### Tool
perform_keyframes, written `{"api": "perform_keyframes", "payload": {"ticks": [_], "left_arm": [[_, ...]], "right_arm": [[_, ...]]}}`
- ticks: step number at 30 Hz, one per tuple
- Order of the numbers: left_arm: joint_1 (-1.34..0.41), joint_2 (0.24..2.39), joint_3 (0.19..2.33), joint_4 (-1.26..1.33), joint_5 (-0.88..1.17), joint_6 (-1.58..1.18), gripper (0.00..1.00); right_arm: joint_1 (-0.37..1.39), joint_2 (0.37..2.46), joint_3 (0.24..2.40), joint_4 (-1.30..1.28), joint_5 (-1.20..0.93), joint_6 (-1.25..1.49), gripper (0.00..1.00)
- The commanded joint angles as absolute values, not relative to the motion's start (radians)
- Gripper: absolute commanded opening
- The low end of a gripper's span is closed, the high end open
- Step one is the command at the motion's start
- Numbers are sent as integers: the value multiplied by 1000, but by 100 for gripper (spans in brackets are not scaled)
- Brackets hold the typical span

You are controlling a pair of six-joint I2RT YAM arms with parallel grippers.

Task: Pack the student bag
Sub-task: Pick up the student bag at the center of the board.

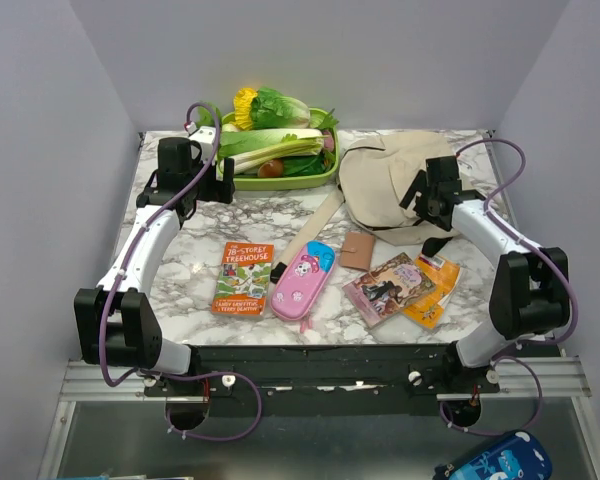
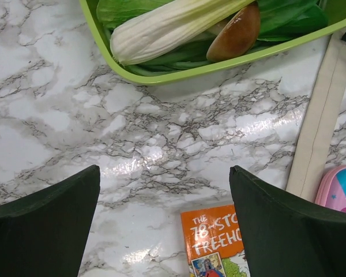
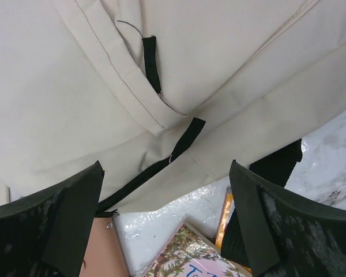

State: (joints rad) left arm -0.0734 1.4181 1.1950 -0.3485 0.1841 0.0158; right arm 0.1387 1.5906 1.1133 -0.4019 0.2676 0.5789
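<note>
Bag: the student bag point(image 1: 390, 185) lies slumped at the far right of the marble table point(image 1: 180, 250), just beside the green tray point(image 1: 325, 180) of vegetables.
Left gripper: my left gripper point(image 1: 223, 183) hangs over bare marble near the tray's near rim, its fingers spread wide with nothing between them.
Right gripper: my right gripper point(image 1: 425, 195) sits above the bag's near edge, its fingers also wide apart and holding nothing.
Top view alone: the whole row near me, with an orange book point(image 1: 243, 278), a pink pencil case point(image 1: 303, 282), a small brown pouch point(image 1: 358, 250) and a pink-covered book point(image 1: 388, 288).
Left wrist alone: a pale stalk and a brown piece inside the tray, and the bag's beige strap point(image 2: 320, 121) running down beside the pencil case.
Right wrist alone: a stitched pocket edge and thin black webbing point(image 3: 153, 167) across the cream canvas, which fills most of that view.
</note>
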Motion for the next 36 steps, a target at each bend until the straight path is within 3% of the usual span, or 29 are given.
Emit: {"api": "perform_keyframes", "payload": {"ticks": [1, 16, 27, 36], "left_arm": [[-72, 1416, 1213, -385, 213, 9, 99], [-72, 1443, 1241, -419, 232, 25, 99], [-72, 1453, 1246, -431, 241, 34, 99], [-72, 1463, 1258, -466, 262, 51, 99]], "right_arm": [[146, 1624, 1114, -417, 229, 613, 99], [426, 1746, 1173, -402, 192, 675, 100], [428, 1781, 1186, -437, 316, 767, 100], [364, 1674, 1083, -385, 311, 879, 100]]}}
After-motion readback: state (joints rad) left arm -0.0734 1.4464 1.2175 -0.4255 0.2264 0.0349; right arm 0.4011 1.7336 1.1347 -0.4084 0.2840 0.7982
